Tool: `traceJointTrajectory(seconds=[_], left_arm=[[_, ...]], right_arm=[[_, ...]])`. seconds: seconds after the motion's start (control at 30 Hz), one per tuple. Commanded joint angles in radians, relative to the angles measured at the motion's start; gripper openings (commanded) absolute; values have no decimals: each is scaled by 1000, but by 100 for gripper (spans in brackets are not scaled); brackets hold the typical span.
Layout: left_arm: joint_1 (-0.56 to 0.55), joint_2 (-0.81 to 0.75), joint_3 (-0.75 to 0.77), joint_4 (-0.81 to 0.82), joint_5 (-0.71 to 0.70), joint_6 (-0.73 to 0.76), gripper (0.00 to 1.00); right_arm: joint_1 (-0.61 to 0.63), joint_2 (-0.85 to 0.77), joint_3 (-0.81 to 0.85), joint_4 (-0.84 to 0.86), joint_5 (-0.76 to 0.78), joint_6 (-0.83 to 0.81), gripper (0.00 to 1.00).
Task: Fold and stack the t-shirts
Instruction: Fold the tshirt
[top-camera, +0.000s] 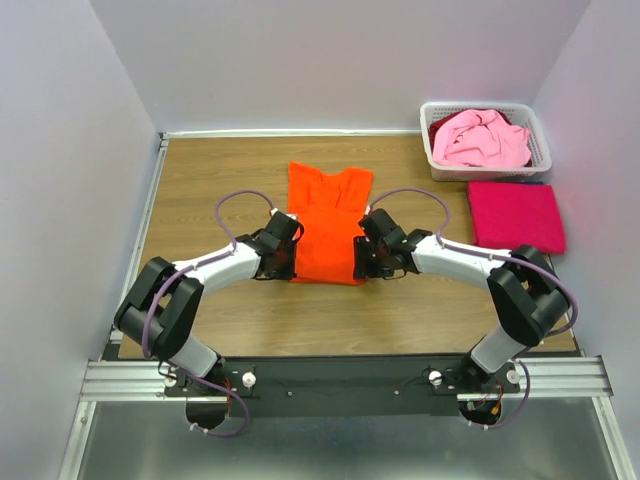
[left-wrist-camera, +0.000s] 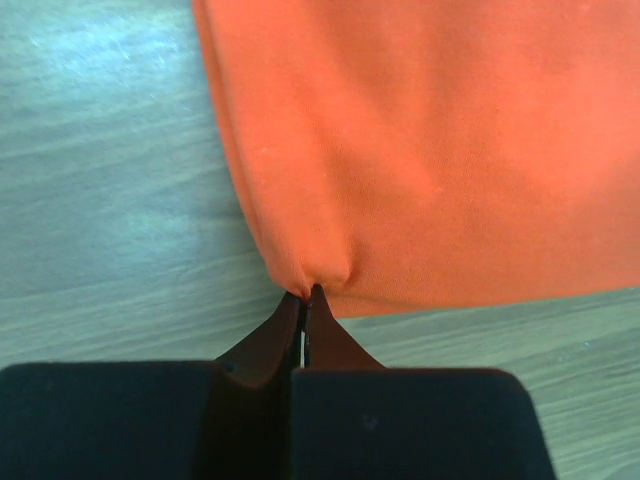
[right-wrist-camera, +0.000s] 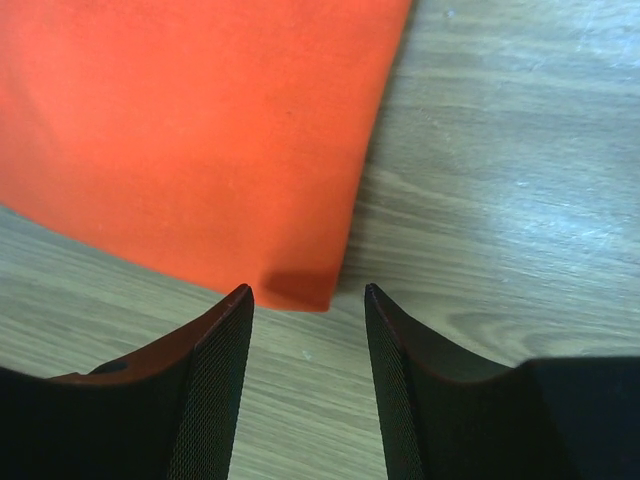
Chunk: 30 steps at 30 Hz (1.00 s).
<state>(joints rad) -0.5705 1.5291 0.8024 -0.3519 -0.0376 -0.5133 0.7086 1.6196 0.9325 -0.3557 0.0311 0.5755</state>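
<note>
Orange, thin and limp, the orange t-shirt (top-camera: 322, 225) lies flat on the wooden table (top-camera: 210, 180), narrowed into a long strip with its collar end away from the arms. At its near left corner the left gripper (left-wrist-camera: 305, 293) is clenched on the hem, and the cloth puckers into small wrinkles right at the tips. At its near right corner the right gripper (right-wrist-camera: 308, 291) stands released, its jaws apart on either side of the corner and nothing pinched between them. The fabric looks light and floppy, so it will likely sag between two holds and slide over itself. The sensible grip is at both near corners, catching every layer at the hem, so the near end can be carried evenly over the far end. A lift from the left corner alone would probably skew the strip. Well apart to the right of the orange shirt, the magenta-red t-shirt (top-camera: 516, 215) sits folded in a neat square. Just beyond that, farther from the arms, the white basket (top-camera: 487, 105) holds the crumpled pale pink t-shirt (top-camera: 480, 140).
</note>
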Motion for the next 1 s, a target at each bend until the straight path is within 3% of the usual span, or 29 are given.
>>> traceJointTrajectory(seconds=[0.0, 0.67, 0.97], left_arm=[[-19, -9, -28, -48, 31, -22, 0], [-31, -21, -28, -47, 31, -24, 0], [-29, -24, -35, -45, 31, -17, 0]], right_arm=[[19, 31, -14, 6, -1, 23, 55], [71, 172, 32, -163, 128, 14, 49], [71, 108, -40, -232, 184, 38, 42]])
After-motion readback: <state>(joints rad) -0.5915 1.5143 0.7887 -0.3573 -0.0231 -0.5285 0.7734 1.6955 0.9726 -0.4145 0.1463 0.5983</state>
